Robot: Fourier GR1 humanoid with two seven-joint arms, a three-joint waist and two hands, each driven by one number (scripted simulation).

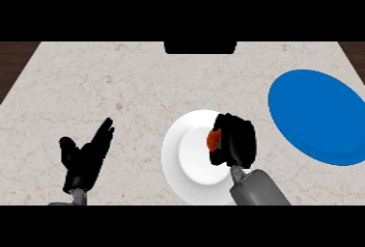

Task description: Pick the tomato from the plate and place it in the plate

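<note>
A white plate lies on the counter at centre. Over its right half my right hand curls round a red tomato, of which only a small red patch with a green spot shows at the hand's left side. Whether the tomato still touches the plate cannot be told. A blue plate lies to the right, apart from the hand. My left hand rests open at the lower left, fingers pointing up, well away from both plates.
The beige stone counter stretches wide at the back and left. A dark rectangular object sits at the counter's far edge. Dark wood shows past the counter's left and right edges.
</note>
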